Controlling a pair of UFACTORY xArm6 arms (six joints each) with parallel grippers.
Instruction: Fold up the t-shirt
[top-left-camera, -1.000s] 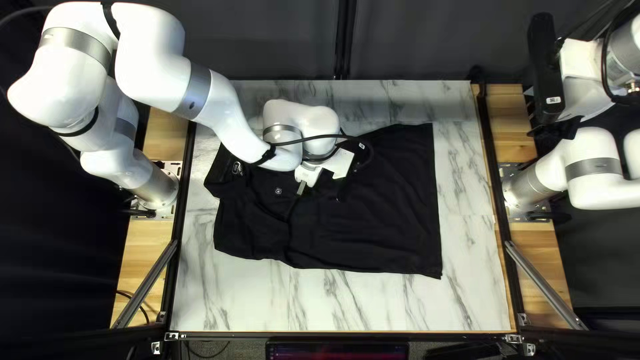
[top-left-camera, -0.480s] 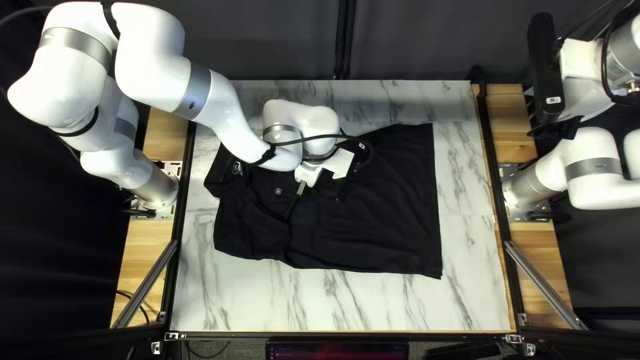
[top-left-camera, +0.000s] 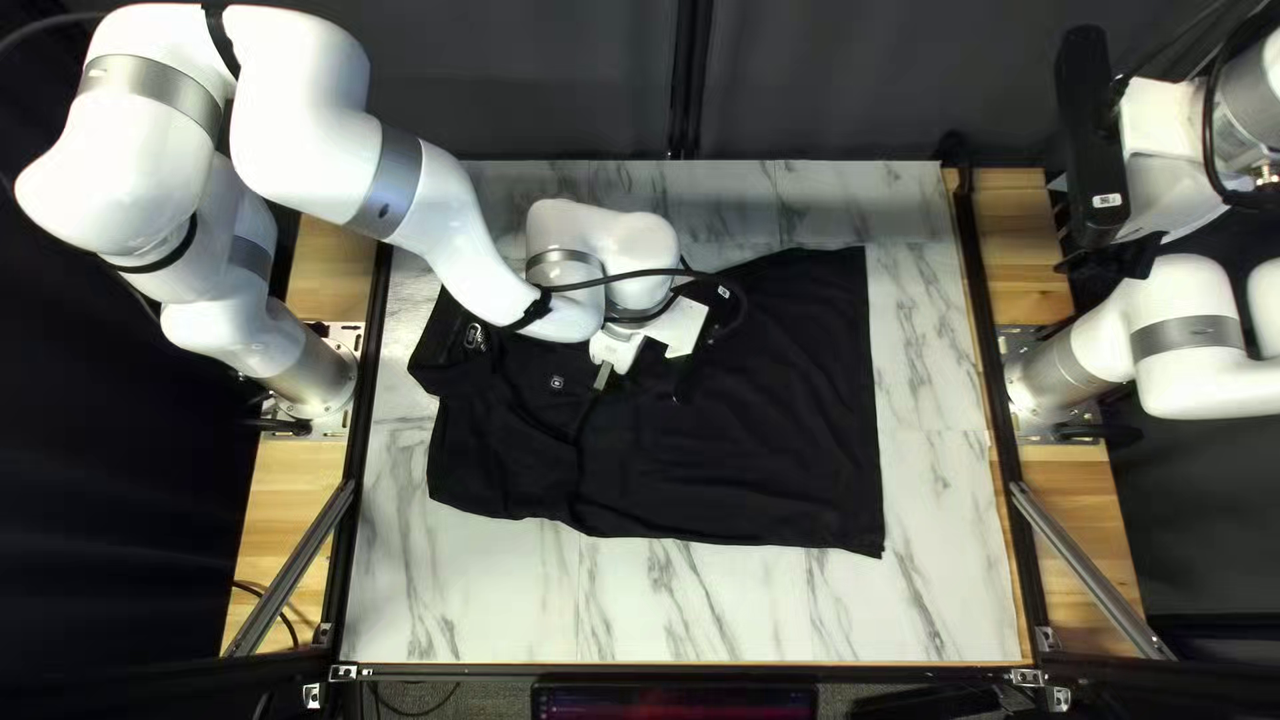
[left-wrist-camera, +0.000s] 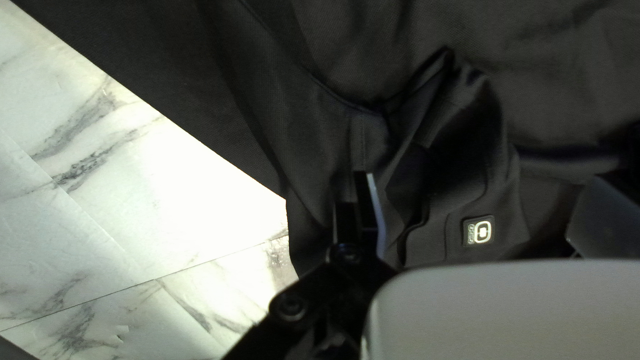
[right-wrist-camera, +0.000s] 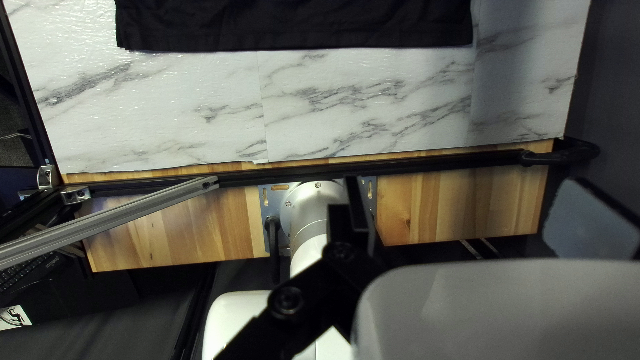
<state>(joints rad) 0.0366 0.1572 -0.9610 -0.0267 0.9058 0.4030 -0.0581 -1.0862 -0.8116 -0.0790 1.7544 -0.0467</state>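
So the black t-shirt (top-left-camera: pixel 747 454) is lying on the counter (top-left-camera: pixel 934 587), my left end effector (top-left-camera: pixel 643 384) is spread wide over it, and my right end effector (top-left-camera: pixel 1114 256), also spread, hangs past its hem.

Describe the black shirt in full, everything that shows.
The shirt is black, smooth-looking cloth, with a small light badge and a pale neck label at the left of the top left view. It lies spread on the marble-patterned table, wrinkled and raised in ridges near the badge, flatter toward its straight right edge. My left arm hides part of it. The open left hand is over it; whether its fingers touch the cloth, I cannot tell.
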